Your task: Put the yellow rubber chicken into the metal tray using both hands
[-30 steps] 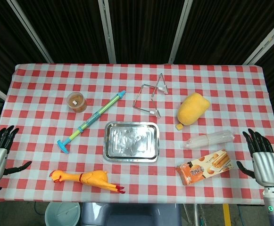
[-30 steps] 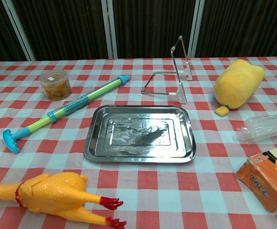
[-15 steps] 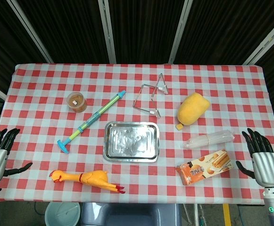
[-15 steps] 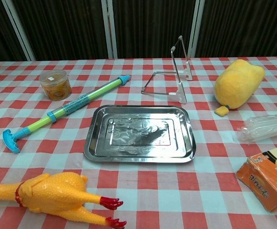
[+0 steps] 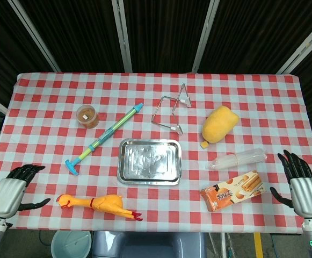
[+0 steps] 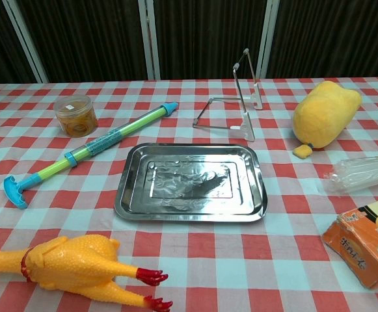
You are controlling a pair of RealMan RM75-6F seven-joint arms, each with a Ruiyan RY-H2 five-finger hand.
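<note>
The yellow rubber chicken [image 5: 98,205] lies along the table's front edge, head to the left and red feet to the right; the chest view shows its body [image 6: 71,263] at the bottom left. The empty metal tray [image 5: 149,162] sits mid-table, just behind and to the right of the chicken, also visible in the chest view [image 6: 190,182]. My left hand [image 5: 13,189] hovers open over the front left corner, left of the chicken's head and apart from it. My right hand [image 5: 300,185] is open at the front right edge. Neither hand appears in the chest view.
A blue-green toy pump [image 5: 104,138] and a small orange jar [image 5: 87,116] lie left of the tray. Behind it stands a wire stand [image 5: 173,110]. On the right lie a yellow plush mango [image 5: 219,123], a clear plastic sleeve [image 5: 237,159] and an orange snack box [image 5: 233,191].
My left hand has moved in from the left edge toward the chicken's head and turned its fingers inward. My right hand has slipped slightly lower. The objects have not moved.
</note>
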